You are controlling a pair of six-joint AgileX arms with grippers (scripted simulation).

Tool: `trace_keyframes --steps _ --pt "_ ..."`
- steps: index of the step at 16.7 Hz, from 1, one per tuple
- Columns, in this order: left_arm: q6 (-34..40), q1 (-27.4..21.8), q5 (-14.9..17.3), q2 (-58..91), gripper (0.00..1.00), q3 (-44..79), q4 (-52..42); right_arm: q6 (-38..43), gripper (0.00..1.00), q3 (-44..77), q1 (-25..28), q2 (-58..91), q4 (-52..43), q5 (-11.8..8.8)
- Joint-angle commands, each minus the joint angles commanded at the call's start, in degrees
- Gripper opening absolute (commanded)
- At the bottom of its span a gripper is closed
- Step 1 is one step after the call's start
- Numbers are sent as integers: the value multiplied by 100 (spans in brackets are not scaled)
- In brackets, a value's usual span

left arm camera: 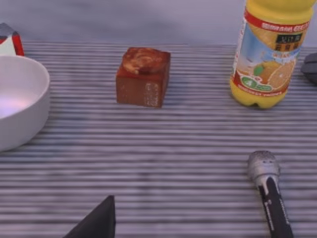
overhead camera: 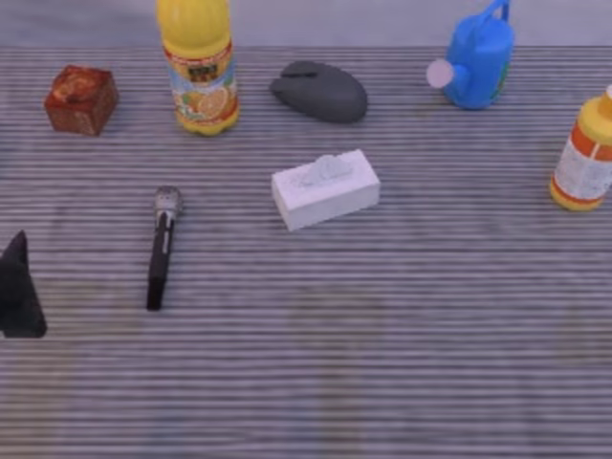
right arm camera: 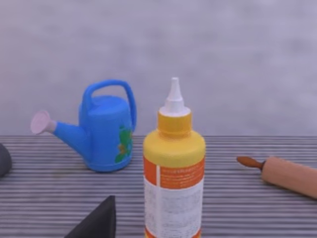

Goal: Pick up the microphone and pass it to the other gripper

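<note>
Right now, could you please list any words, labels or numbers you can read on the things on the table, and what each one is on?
No text can be read.
Juice bottle: label shows oranges and a red band; lettering blurred.
Glue bottle: white label panel, print too small.
Brown block: marks on its front face, not legible.
Microphone: faint print on the handle, unreadable.
White box: pale picture only.

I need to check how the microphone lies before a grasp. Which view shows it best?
The top view: the whole microphone lies there, head to handle end. The left wrist view cuts off its handle; the right wrist view misses it.
</note>
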State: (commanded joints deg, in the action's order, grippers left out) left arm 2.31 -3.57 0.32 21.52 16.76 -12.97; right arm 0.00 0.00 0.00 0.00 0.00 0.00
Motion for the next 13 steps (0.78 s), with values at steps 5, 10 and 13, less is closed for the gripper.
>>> trace_keyframes --steps 5,10,13 --pt "356 -346 23 2886 100 2055 -1276 0 100 0 0 0 0 0" --pt "722 -716 100 5863 100 4202 -2471 0 100 0 0 0 0 0" --pt "901 -906 131 7337 100 5272 -3125 0 100 0 0 0 0 0"
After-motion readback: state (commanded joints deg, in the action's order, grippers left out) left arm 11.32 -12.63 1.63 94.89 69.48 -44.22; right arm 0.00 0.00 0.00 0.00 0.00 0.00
